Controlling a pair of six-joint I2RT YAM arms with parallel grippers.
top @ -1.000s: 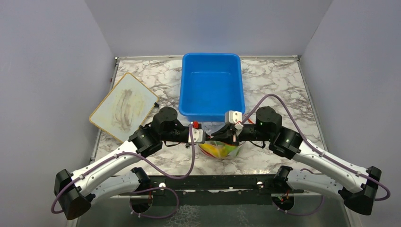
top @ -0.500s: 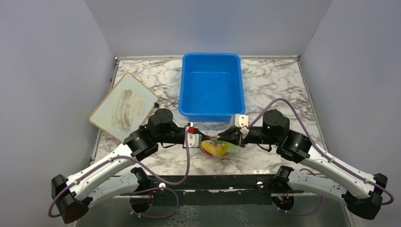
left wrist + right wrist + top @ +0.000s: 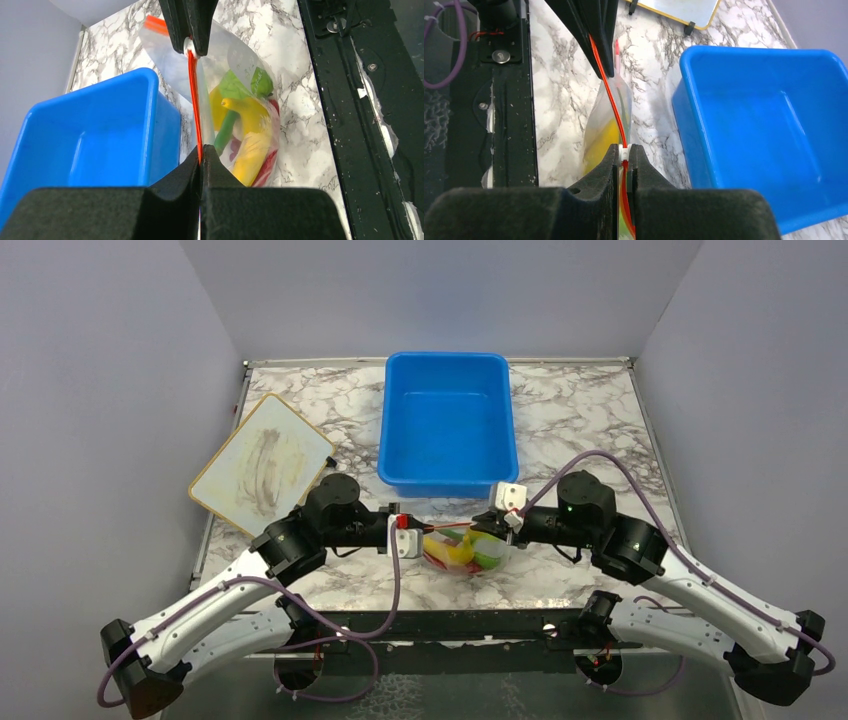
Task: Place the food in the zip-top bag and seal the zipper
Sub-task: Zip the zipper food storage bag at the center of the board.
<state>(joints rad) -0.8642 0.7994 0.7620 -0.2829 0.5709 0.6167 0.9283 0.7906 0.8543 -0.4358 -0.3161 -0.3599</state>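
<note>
The clear zip-top bag (image 3: 460, 552) hangs between my two grippers just in front of the blue tub. It holds the food (image 3: 250, 135): yellow banana, green pieces, a red chili. Its orange-red zipper (image 3: 193, 100) is stretched taut between the grippers. My left gripper (image 3: 412, 530) is shut on the zipper's left end (image 3: 200, 152). My right gripper (image 3: 492, 527) is shut on the zipper's small white slider (image 3: 624, 151) at the right end. The bag also shows in the right wrist view (image 3: 606, 125).
A blue tub (image 3: 446, 425) stands just behind the bag. A flat board with a yellow rim (image 3: 260, 465) lies at the left. The black base rail (image 3: 450, 625) runs along the near edge.
The two grippers have moved apart, left going left and right going right. The zipper is now stretched taut between them and the bag shows more fully.
</note>
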